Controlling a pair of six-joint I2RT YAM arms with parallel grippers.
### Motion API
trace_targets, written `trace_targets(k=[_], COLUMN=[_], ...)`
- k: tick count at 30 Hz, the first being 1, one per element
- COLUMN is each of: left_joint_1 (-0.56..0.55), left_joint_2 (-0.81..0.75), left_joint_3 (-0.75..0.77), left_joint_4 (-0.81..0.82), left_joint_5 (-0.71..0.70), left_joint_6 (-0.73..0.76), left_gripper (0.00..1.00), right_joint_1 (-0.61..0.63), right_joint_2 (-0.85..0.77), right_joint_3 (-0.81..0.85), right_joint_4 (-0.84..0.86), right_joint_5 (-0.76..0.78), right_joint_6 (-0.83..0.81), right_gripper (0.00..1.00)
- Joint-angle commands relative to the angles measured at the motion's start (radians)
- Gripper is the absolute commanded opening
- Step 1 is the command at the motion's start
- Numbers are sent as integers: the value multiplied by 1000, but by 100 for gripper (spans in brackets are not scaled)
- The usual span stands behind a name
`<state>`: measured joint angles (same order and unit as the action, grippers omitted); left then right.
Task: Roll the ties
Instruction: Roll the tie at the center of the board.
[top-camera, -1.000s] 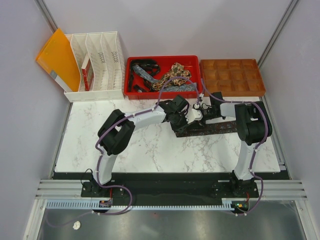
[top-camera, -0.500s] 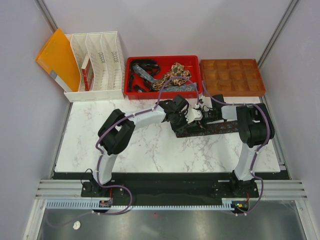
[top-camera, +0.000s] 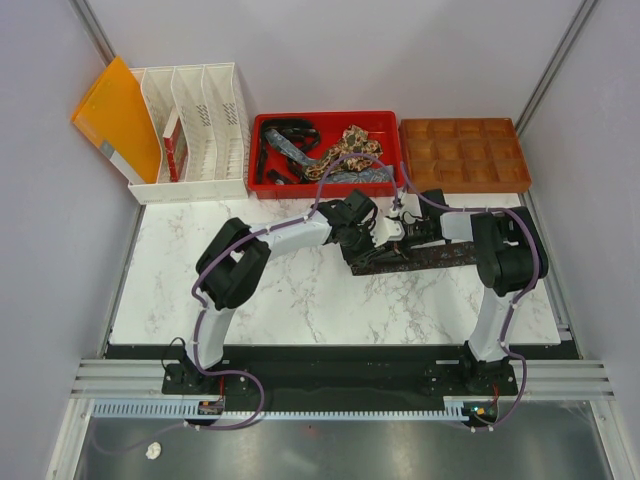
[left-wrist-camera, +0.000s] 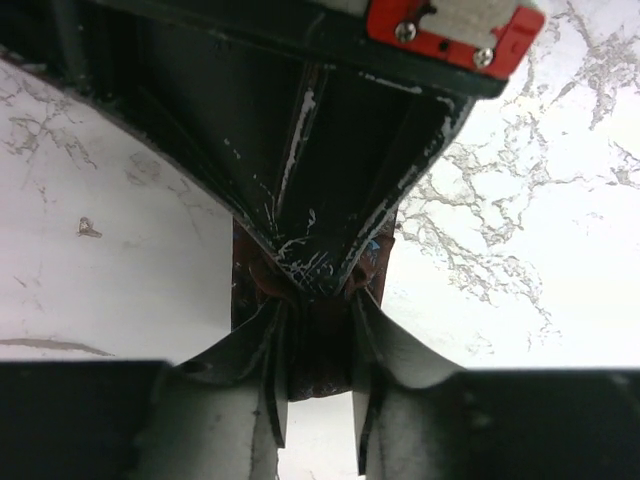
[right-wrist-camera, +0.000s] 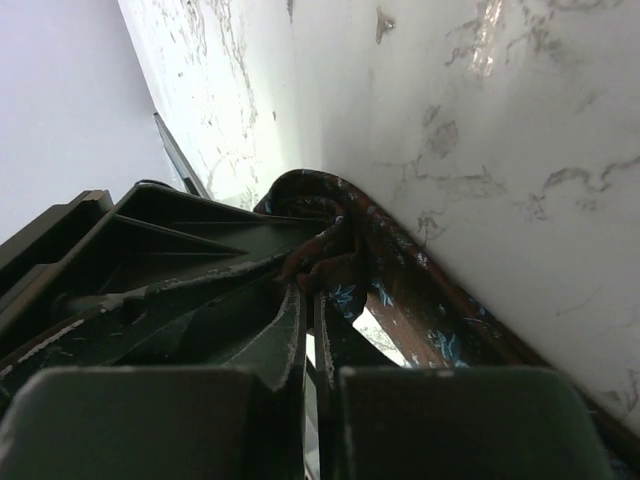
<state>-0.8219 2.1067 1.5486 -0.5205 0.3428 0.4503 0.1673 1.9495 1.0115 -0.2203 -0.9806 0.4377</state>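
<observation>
White veined marble table (top-camera: 250, 300) carries one dark brown tie (top-camera: 440, 256), a long flat strip of soft fabric. With left gripper's fingers parted around it, right gripper (right-wrist-camera: 312, 300) pinches its curled end, which only the wrist views show. Several more ties (top-camera: 350, 150) lie heaped in one red tray (top-camera: 258, 150)

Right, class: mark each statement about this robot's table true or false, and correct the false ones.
1. A dark tie lies on the marble table. True.
2. The red tray is empty. False: it holds several ties.
3. The left gripper and the right gripper are both shut on the dark tie. False: only the right gripper is.
4. The brown compartment tray sits left of the red tray. False: it sits to the tray's right.
</observation>
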Motion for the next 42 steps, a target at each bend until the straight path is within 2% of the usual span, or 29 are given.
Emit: trace_targets(k=[1,7,12,13,17,18,24,31,40,42], left_joint_1=[1,55,104,113,119,119,119,102,67,63], left_joint_2=[49,-79,-238,-255,-304,-307,-287,-228,-195,-176], left_joint_3=[-81,-162,-307,-352,-435,-444,-450,-394,-389,-371], left_joint_4=[-118,-7,209,235,344,376,444,448,516,516], left_joint_5=[4,93,202,234,268,269,239,255,226,228], left_joint_6=[34,56,56,51,42,31,16,28,21,27], left_gripper=[38,52,60,71,75,93,98,99,88,80], right_joint_1=[11,8,-6,-8,-9,-8,-8,-9,-9,-6], right_joint_2=[38,57,95,98,108,114,121,129,141,144], right_joint_3=[-4,-4,2,4,9,9,15,3,-24,-31], right_joint_4=[-40,-85,-86,-86,-80,-83,-76,-57,12,25], right_joint_5=[94,134,169,171,181,186,194,201,178,174], right_joint_6=[-65,-125,-139,-139,-139,-136,-125,-103,-37,-22], right_gripper=[0,0,0,0,0,0,0,0,0,0])
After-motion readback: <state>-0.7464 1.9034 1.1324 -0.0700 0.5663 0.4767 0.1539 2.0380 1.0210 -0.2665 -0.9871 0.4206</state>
